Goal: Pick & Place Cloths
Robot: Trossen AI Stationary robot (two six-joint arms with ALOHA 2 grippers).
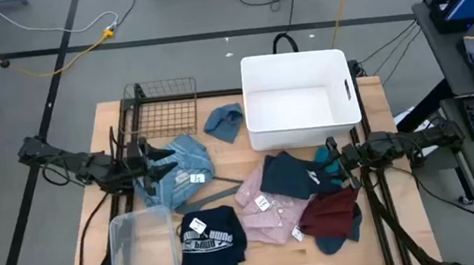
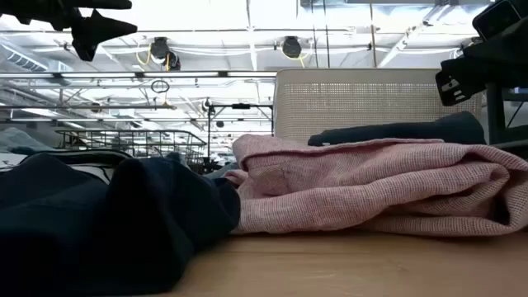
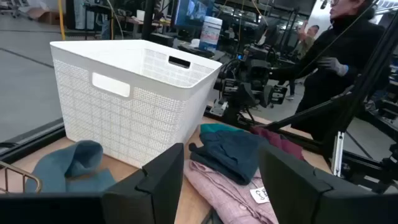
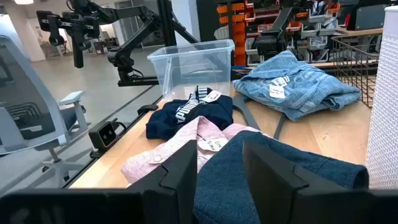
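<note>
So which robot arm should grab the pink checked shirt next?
Probably the right. The right gripper hovers open beside the dark teal cloth that overlaps the pink checked shirt. The left gripper is over the denim shirt, farther away.

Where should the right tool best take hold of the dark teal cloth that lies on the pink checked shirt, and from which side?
Probably from above, at the raised fold of the dark teal cloth on the side nearest the right tool. It lies bunched on the pink checked shirt, so its upper folds stand free; pinching high there should avoid catching the shirt underneath. The tool's fingers are open.
</note>
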